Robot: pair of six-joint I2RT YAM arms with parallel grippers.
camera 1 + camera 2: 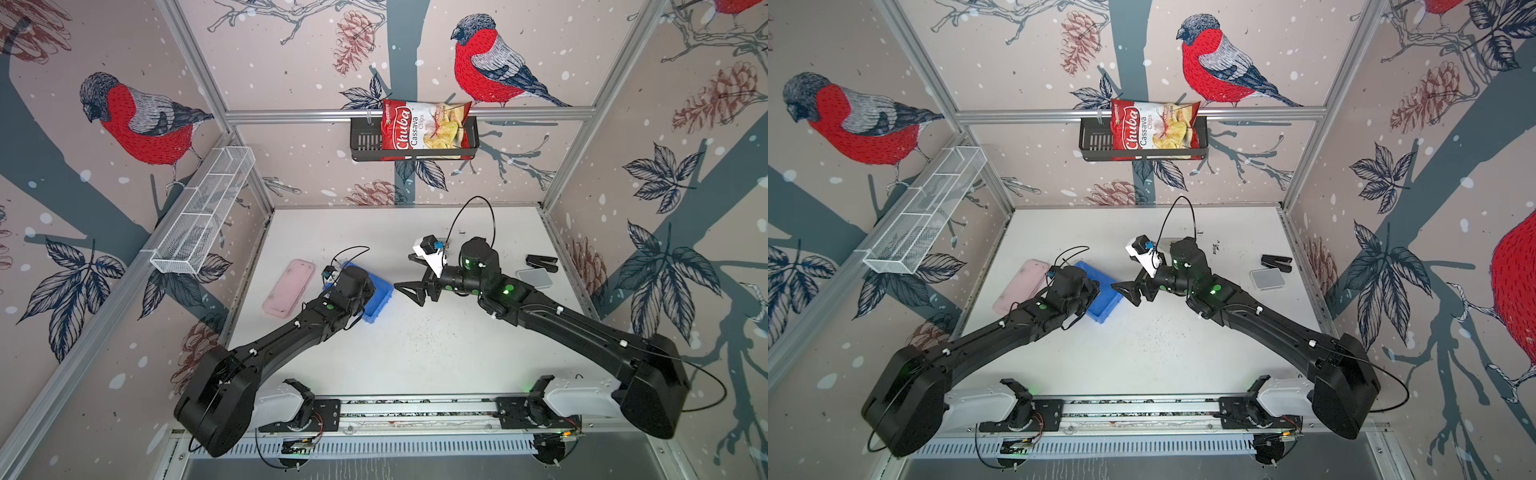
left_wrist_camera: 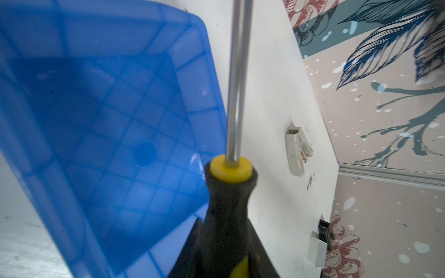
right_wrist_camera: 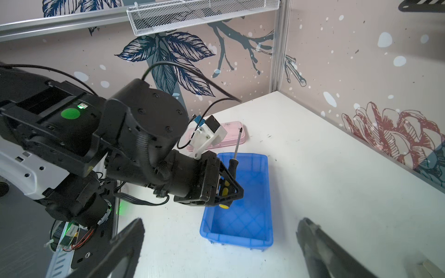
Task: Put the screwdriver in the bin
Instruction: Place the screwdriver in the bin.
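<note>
i see the left gripper (image 3: 226, 191) pinching the screwdriver (image 3: 233, 166) by its handle, the bin (image 3: 240, 237) directly beneath it. right gripper (image 1: 409, 294) spread and empty, the bin just ahead of it.

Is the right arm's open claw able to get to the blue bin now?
Probably yes. The right gripper hangs open just beside the bin, with nothing standing between them. Only the left gripper, holding the screwdriver over the bin, crowds it.
</note>
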